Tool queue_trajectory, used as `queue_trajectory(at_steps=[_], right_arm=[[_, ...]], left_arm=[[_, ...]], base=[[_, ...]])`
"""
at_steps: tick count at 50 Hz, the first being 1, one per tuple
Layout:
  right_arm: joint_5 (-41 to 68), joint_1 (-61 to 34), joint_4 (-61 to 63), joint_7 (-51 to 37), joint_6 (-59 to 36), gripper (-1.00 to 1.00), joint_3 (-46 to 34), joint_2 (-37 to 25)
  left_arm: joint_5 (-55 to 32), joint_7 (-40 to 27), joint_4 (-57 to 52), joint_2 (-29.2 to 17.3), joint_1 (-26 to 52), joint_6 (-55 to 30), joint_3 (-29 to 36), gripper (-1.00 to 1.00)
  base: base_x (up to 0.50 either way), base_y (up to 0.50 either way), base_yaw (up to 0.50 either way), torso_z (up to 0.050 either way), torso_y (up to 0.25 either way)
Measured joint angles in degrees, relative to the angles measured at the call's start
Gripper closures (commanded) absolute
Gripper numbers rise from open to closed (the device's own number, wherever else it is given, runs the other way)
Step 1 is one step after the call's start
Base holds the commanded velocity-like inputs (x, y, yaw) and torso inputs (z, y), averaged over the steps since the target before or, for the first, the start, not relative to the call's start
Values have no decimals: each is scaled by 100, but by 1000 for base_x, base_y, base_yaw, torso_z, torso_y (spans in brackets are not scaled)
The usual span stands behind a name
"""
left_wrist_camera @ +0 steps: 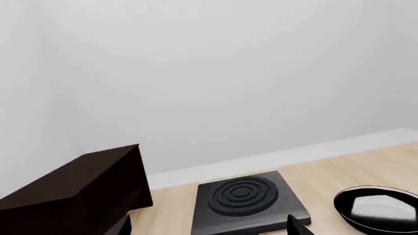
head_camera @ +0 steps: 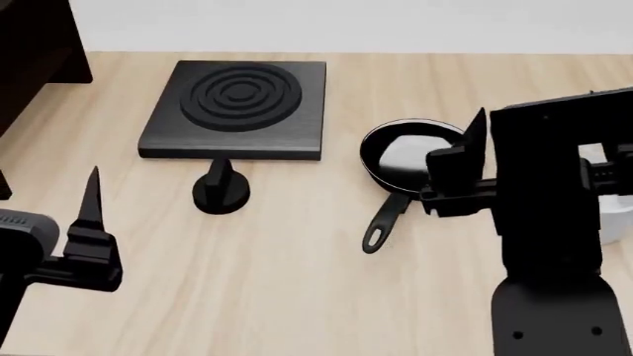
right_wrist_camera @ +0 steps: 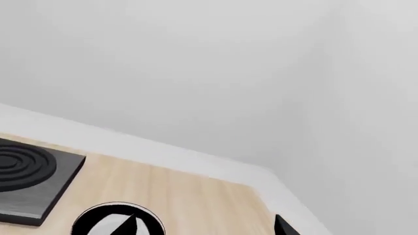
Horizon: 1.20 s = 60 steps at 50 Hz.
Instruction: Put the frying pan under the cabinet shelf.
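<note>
Left wrist view: dark cabinet shelf (left_wrist_camera: pixel 85 188) beside stove plate (left_wrist_camera: pixel 245 201); frying pan (left_wrist_camera: pixel 377 208) beyond plate, on wooden surface (left_wrist_camera: pixel 339 171).

Head view: pan (head_camera: pixel 401 163) right of plate (head_camera: pixel 237 107), handle toward robot, small black knob (head_camera: pixel 221 189) near. Left claw (head_camera: pixel 89 222) holds nothing, spread or pressed: cannot tell. Right claw (head_camera: pixel 465 167) raised short of pan, state unclear.

Right wrist view: pan rim (right_wrist_camera: pixel 117 220), plate corner (right_wrist_camera: pixel 33 181).

Left gripper (head_camera: pixel 91 215) low at near left, finger pointing far. Right gripper (head_camera: pixel 465 167) raised at right; neither holds anything.
</note>
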<state>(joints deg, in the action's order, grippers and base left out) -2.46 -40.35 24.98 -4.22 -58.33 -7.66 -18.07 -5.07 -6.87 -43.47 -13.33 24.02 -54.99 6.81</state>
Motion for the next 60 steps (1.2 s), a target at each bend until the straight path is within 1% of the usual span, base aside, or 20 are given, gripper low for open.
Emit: queue_trajectory(at_steps=[12,26,43,57,60], right_arm=[[3,-669,-391,108,-200,-100,-109,-80],[30,-995,-482,208,-371,-100,-231,-136],[27,-1493,-356,342,-803,-100,-468,-226],[10,-1817,-280,401,-1046,-100,-681,-251],[-18,-1856,-280,407,-1067,-100,-725,-277]], left_arm=[[-37,16,-374,-86,632,-804,48,-100],[-149,130,-337,-148,1480,-1497,-49,-100],[-197,144,-173,-185,2251,-2016,34,-100],[-230,133,-238,-229,2536,-2291,76,-100],[-258,132,-247,-225,2550,-2309,91,-100]], base=[[0,0,0,0,0],[0,0,0,0,0],[0,0,0,0,0],[0,0,0,0,0],[0,454,0,0,0]])
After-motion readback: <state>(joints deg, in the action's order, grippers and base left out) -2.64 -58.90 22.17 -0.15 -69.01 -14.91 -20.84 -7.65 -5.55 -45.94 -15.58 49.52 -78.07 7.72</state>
